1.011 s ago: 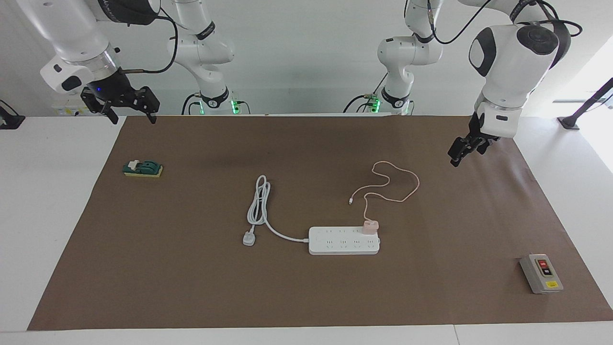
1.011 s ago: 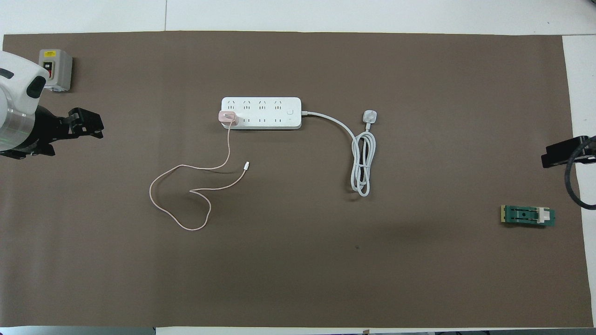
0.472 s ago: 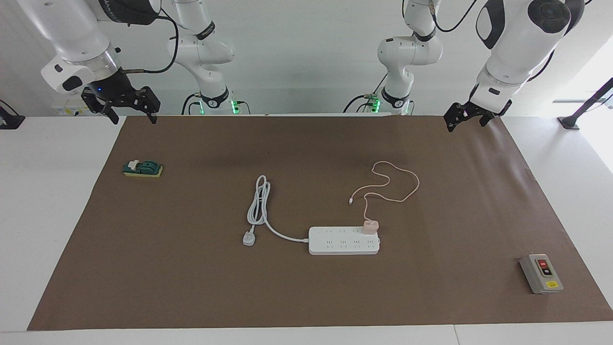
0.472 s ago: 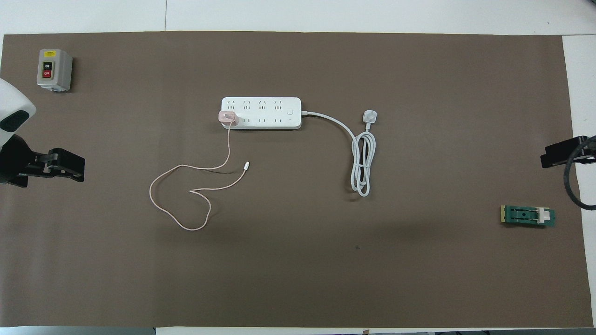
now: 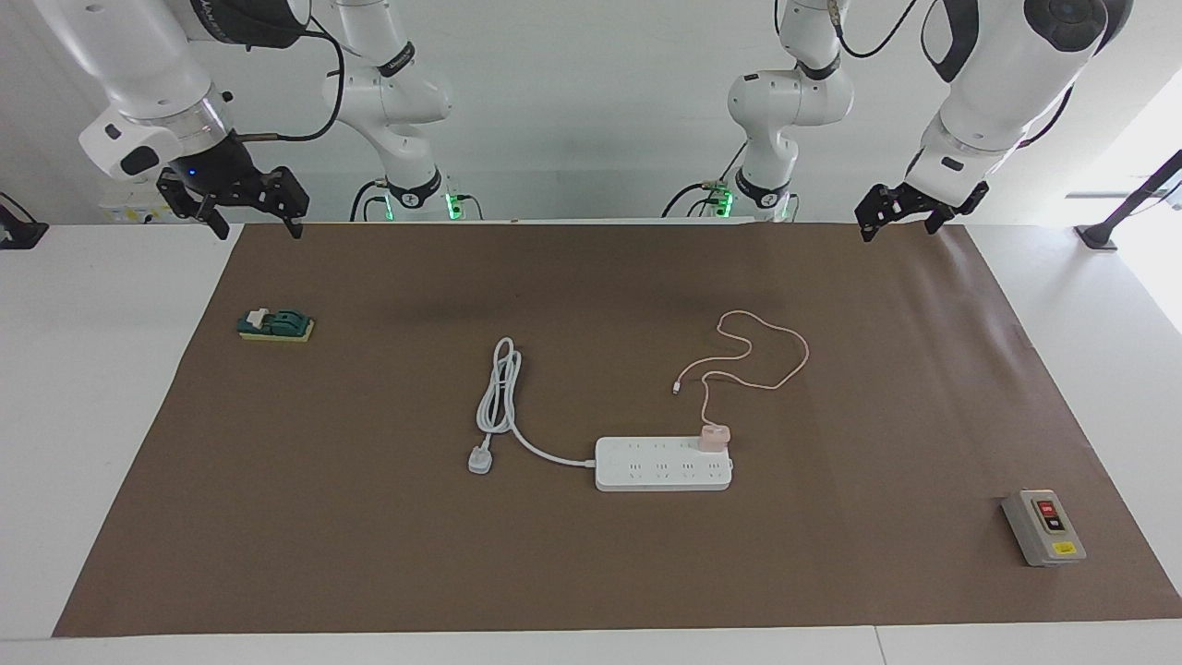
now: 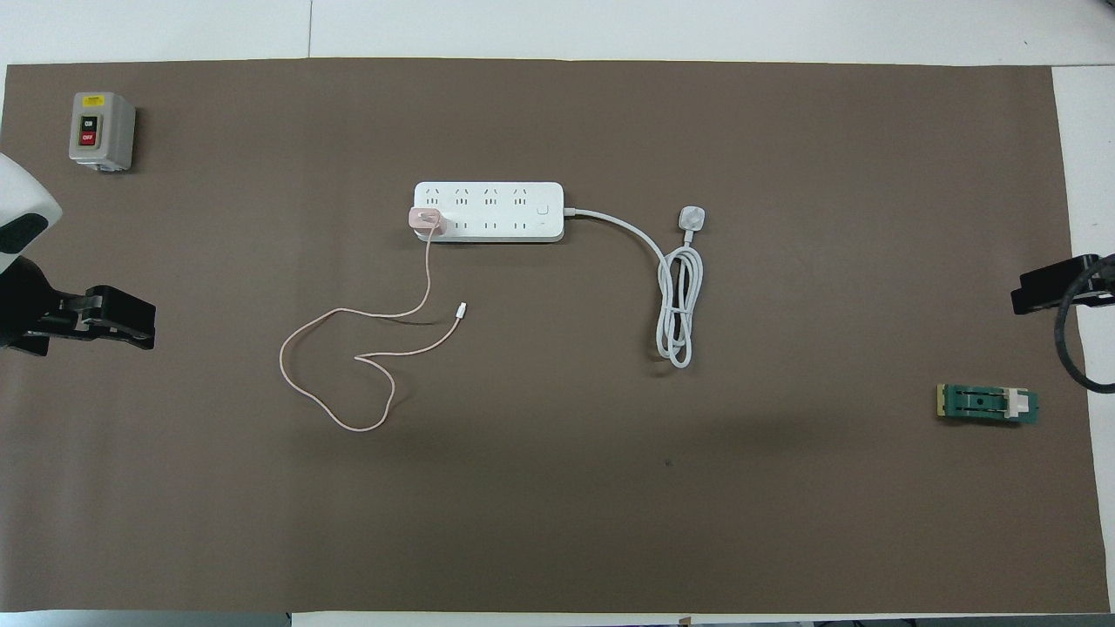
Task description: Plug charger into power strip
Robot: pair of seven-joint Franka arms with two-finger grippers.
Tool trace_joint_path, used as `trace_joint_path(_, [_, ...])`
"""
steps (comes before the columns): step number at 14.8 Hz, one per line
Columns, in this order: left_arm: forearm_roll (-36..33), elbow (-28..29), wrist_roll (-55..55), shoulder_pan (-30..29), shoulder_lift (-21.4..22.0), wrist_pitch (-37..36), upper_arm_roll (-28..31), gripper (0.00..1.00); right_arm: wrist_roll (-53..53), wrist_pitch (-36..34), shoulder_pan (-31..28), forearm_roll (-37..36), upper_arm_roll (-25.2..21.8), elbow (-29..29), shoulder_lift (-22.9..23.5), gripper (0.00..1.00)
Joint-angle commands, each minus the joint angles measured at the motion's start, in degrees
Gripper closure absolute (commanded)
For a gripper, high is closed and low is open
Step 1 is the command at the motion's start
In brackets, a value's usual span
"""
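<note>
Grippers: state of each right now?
Left gripper: open, empty, raised over the mat's edge.
Right gripper: open, empty, raised over the mat's corner.

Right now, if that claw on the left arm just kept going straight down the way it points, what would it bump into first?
Probably only the brown mat. The left gripper hangs open near the mat's robot-side edge at the left arm's end, tilted downward. The charger sits on the power strip, well off that line, though depth is uncertain.

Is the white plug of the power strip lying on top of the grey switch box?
No: the white plug lies on the brown mat beside the power strip, well apart from the grey switch box.
</note>
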State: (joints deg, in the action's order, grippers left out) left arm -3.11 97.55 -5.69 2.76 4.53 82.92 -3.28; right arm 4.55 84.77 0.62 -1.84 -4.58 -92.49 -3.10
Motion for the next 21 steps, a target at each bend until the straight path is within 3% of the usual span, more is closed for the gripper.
trace_joint_path(1, [1.3,1.7,0.3,1.2,1.2,0.7,0.4,0.00,-1.0,0.7,0.1,0.8,0.0,-1.3,-1.3,0.00])
trace_joint_path(10, [4.5,1.0,0.5,1.2,1.4,8.9,0.4,0.00,-1.0,0.7,0.1,0.8,0.0,-1.3,-1.2,0.00])
trace_joint_path(21, [1.8,0.3,1.2,1.3,1.7,4.7,0.4,0.00,-1.0,0.7,0.1,0.8,0.0,-1.3,-1.3,0.00])
